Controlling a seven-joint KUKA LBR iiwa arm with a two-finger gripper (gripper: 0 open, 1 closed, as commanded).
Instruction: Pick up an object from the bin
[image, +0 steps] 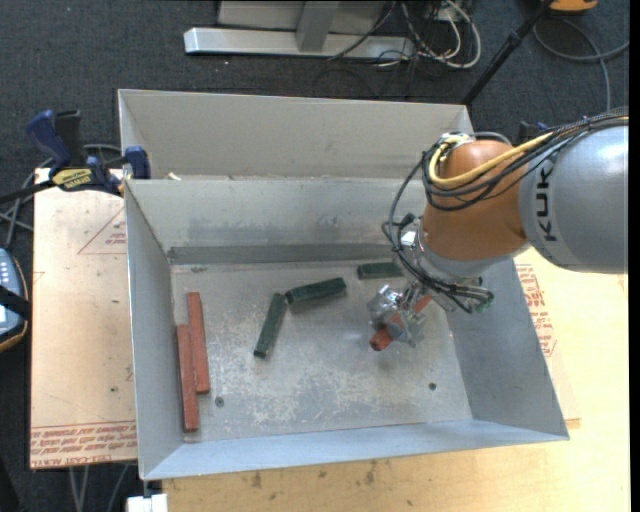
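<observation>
My gripper (396, 318) hangs low over the right middle of the bin floor, under the orange wrist cover. A small red piece (381, 342) shows right at its lower tip, touching or almost touching it; whether it is gripped is hidden. A short dark green block (378, 269) lies just behind the gripper near the back wall. Another dark green bar (316, 291) lies to its left, and a third one (269, 325) slants down from that bar's left end.
Two long red-brown bars (197, 342) (187, 380) lie side by side along the left wall. The arm and its cables cover the bin's right rear corner. Bare floor lies in front of the gripper.
</observation>
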